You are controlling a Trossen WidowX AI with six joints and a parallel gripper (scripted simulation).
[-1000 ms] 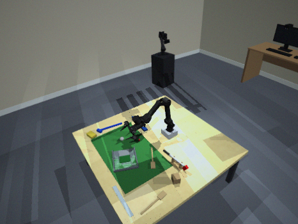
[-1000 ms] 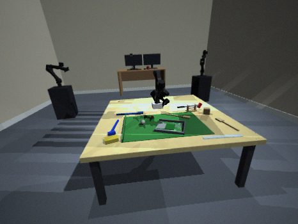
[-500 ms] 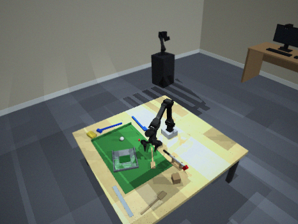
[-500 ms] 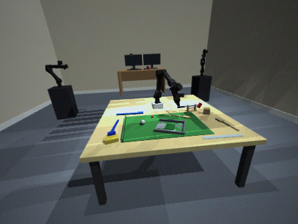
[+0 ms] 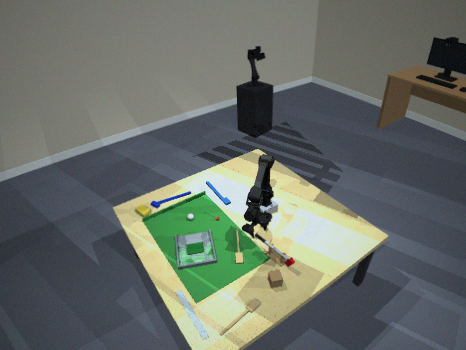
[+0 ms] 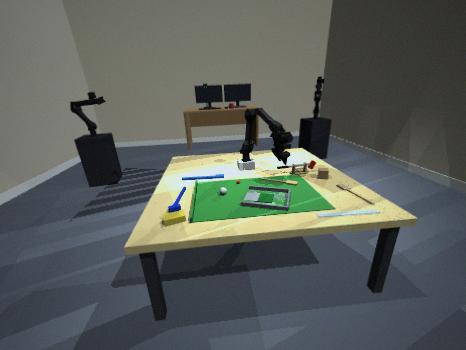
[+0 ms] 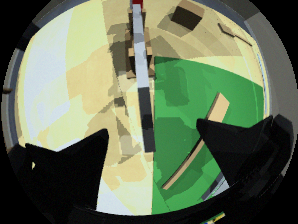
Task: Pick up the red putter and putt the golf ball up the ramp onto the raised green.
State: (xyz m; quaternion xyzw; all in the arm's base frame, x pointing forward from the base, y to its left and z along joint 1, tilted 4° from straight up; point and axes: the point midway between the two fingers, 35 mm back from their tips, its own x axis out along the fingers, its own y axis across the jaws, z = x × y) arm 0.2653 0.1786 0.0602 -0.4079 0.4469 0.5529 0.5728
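Observation:
The red putter (image 5: 273, 247) (image 6: 302, 165) (image 7: 142, 75) rests on a small wooden stand (image 6: 293, 170) (image 7: 131, 54), black handle toward the arm and red head (image 5: 290, 261) (image 6: 312, 164) at the far end. My gripper (image 5: 257, 229) (image 6: 285, 161) (image 7: 154, 128) is open and empty. It points down above the black handle, which shows between the fingers in the wrist view. The white golf ball (image 5: 190, 217) (image 6: 223, 191) lies on the green mat (image 5: 202, 290) (image 6: 215, 212) (image 7: 175, 145). A grey-walled enclosure (image 5: 216, 250) (image 6: 289, 200) on the mat holds a green square (image 5: 195, 248) (image 6: 266, 198) and a grey slope.
A wooden paddle (image 5: 239, 257) (image 7: 218, 107) lies on the mat near the putter. A brown block (image 5: 275, 279) (image 6: 323, 173) (image 7: 187, 17) stands beyond the stand. Two blue clubs, a yellow block (image 5: 143, 210) (image 6: 174, 217), another wooden paddle and a pale strip (image 5: 192, 314) lie around the mat.

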